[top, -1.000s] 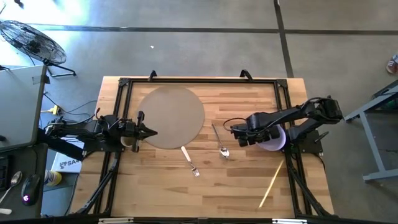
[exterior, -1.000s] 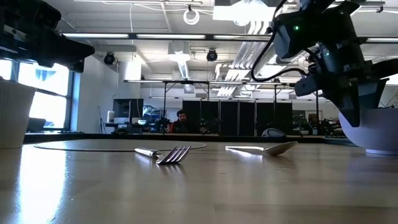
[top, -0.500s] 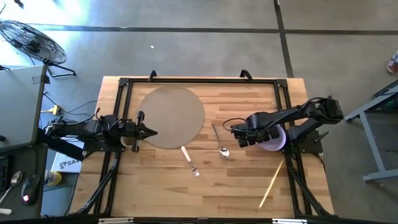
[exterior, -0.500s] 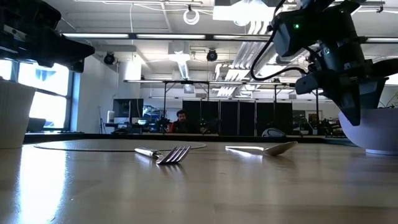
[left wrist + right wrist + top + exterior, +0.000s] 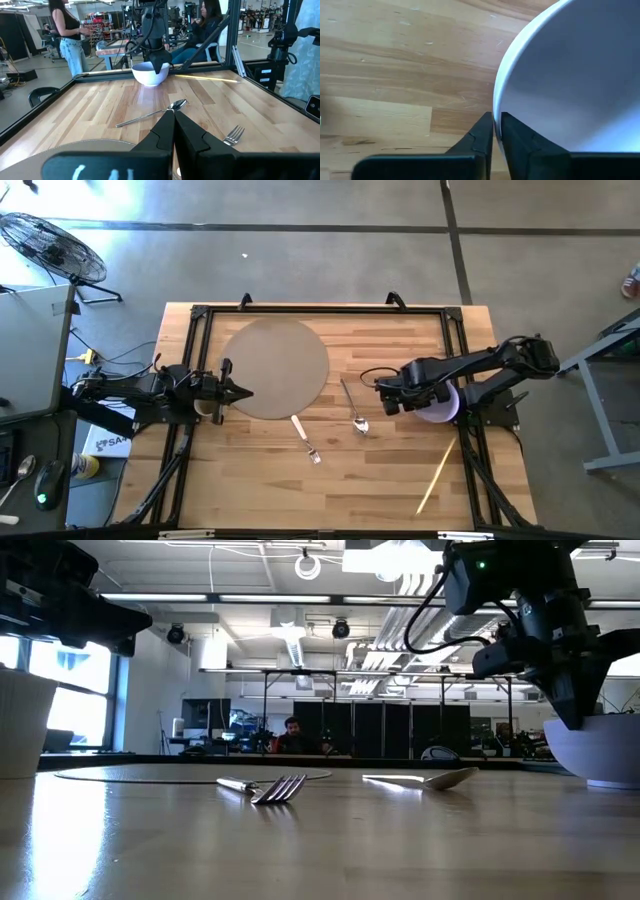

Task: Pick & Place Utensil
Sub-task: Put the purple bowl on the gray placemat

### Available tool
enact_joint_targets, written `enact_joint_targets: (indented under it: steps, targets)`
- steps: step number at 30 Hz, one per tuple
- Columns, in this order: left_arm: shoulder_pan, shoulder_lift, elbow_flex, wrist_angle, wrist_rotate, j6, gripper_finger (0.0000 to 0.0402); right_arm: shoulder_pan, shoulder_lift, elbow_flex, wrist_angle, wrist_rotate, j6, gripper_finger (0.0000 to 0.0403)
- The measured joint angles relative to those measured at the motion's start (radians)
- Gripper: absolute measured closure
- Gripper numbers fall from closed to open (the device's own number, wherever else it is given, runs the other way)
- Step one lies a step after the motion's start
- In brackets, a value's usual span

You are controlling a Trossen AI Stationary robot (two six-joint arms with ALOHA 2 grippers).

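High view shows the right end effector (image 5: pixel 384 394) at about three o'clock on the tabletop (image 5: pixel 380 470), fingers nearly shut, pinching the rim of the bowl (image 5: pixel 440 408). The spoon (image 5: pixel 352 408) and fork (image 5: pixel 306 440) lie near six o'clock, untouched. The pick seems begun; next, this arm probably must lift and move the bowl. The left end effector (image 5: pixel 246 392) waits at nine o'clock, pressed together.
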Motion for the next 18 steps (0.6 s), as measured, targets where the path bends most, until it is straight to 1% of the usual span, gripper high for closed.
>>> enact_joint_targets:
  steps: [5, 12, 18]
  targets:
    - [0.000, 0.000, 0.000, 0.000, 0.000, 0.000, 0.0401, 0.000, 0.002, 0.000, 0.015, -0.006, 0.000, 0.0395]
    - [0.000, 0.000, 0.000, 0.000, 0.000, 0.000, 0.0401, 0.000, 0.002, 0.000, 0.022, -0.006, -0.005, 0.0388]
    - [0.000, 0.000, 0.000, 0.000, 0.000, 0.000, 0.0401, 0.000, 0.002, 0.019, 0.021, 0.006, -0.022, 0.0398]
